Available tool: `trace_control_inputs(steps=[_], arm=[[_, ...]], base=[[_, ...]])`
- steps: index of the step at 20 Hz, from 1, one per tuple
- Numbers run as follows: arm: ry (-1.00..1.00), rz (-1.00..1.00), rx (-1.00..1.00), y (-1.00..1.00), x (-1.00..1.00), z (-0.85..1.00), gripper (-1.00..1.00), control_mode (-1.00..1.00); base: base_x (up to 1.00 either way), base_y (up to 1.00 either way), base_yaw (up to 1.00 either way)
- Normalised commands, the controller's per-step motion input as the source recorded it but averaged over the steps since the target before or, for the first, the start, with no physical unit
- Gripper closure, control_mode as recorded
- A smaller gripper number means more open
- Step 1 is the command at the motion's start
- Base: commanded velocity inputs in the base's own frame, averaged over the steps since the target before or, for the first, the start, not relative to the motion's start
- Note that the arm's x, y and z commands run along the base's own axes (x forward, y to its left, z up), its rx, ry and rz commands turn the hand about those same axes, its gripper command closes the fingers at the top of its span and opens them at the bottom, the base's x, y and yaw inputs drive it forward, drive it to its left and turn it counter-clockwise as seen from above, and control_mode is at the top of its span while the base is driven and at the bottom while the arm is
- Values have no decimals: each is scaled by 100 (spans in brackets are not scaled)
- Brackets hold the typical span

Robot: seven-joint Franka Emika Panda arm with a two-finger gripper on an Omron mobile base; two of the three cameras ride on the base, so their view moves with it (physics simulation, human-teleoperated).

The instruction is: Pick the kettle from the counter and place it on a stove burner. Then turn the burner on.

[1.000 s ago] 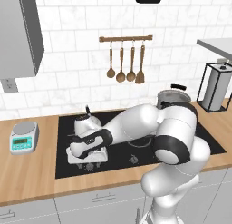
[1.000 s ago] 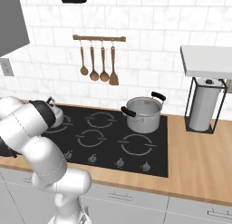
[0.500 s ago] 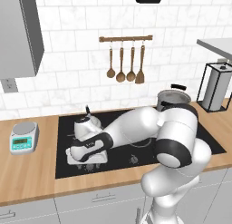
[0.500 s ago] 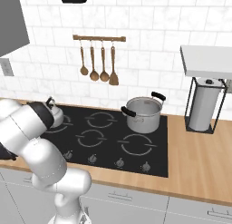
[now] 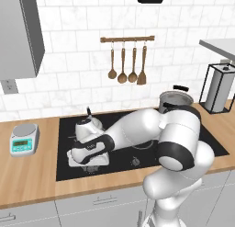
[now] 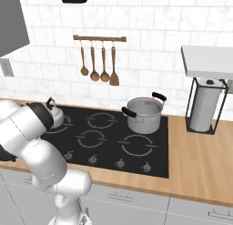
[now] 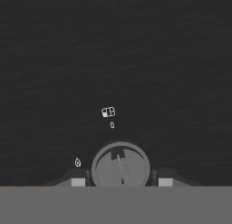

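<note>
The silver kettle (image 5: pixel 88 127) (image 6: pixel 54 115) stands upright on the rear-left burner ring of the black cooktop (image 5: pixel 64 168) (image 6: pixel 157 153). My gripper (image 5: pixel 90 166) points straight down at the cooktop's front-left edge, in front of the kettle and apart from it. In the hand view my gripper (image 7: pixel 121 181) has its two fingertips (image 7: pixel 78 181) pressed against either side of a round grey burner knob (image 7: pixel 120 166). The knob's pointer line runs up toward a small "0" mark. The widest ring marking (image 6: pixel 135 145) lies bare at the front right.
A steel pot with black handles (image 5: pixel 176 101) (image 6: pixel 143 115) sits on the rear-right burner. More knobs (image 6: pixel 120 163) line the cooktop's front. A kitchen scale (image 5: pixel 24 139) rests on the counter to the left, a paper-towel holder (image 6: pixel 205 105) to the right, and wooden utensils (image 5: pixel 127 60) hang on the wall.
The jaws have closed in from wide open onto the knob. The hand has sunk slightly toward the cooktop. The kettle and pot have not moved.
</note>
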Motion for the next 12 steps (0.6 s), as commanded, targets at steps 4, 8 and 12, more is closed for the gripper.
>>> trace_control_inputs(steps=[4, 8, 12], arm=[[0, 0, 0, 0, 0, 0, 100, -100], [0, 1, 0, 0, 0, 0, 100, -100], [3, 18, 0, 0, -1, 0, 100, -100]], base=[[0, 0, 0], [0, 0, 0], [0, 0, 0]])
